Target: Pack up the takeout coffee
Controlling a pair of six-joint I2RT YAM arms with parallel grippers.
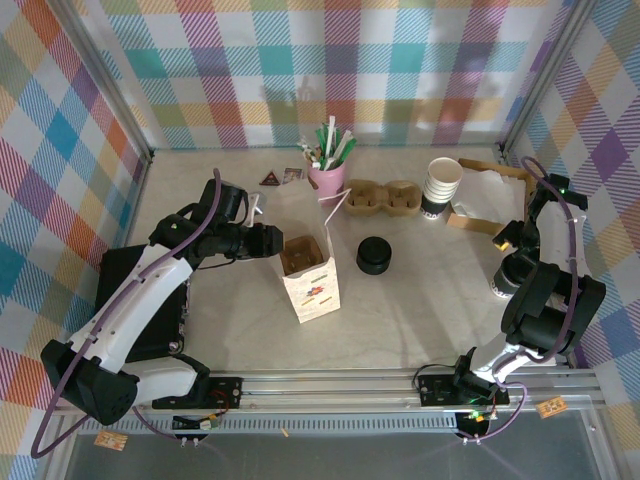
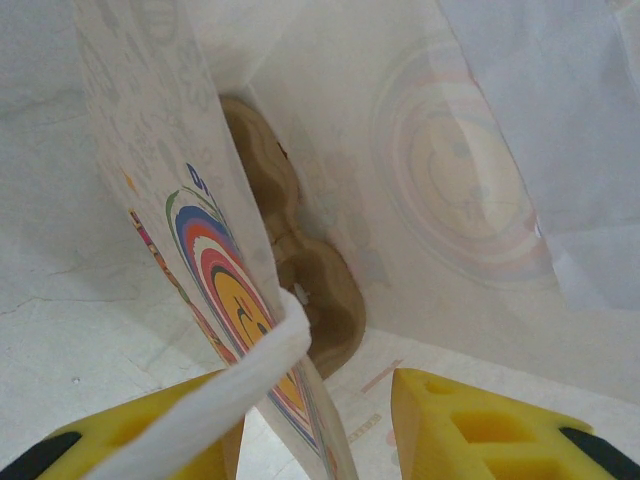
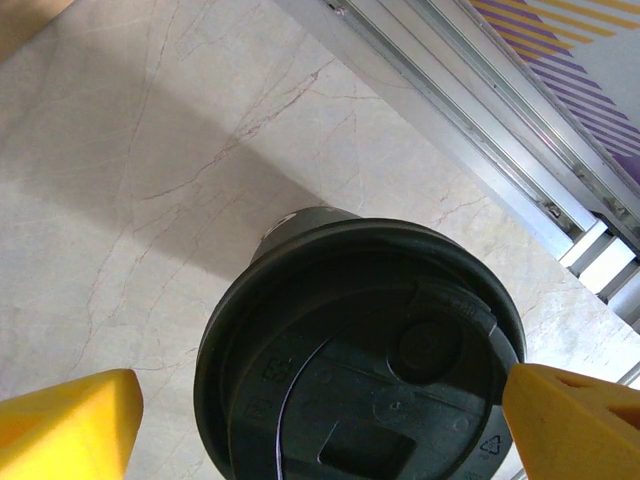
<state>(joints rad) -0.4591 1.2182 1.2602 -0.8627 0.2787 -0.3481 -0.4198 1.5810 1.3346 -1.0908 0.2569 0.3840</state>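
Takeout coffee (image 3: 360, 340), right of the paper bag (image 1: 308, 272) straddled by the part-open left gripper (image 2: 315, 425), is best centred within the open right gripper (image 3: 320, 420)

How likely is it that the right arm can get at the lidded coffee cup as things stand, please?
Probably yes: the right pincer hangs directly over the lidded coffee cup, its jaws open wide on either side of it, and nothing stands in between.
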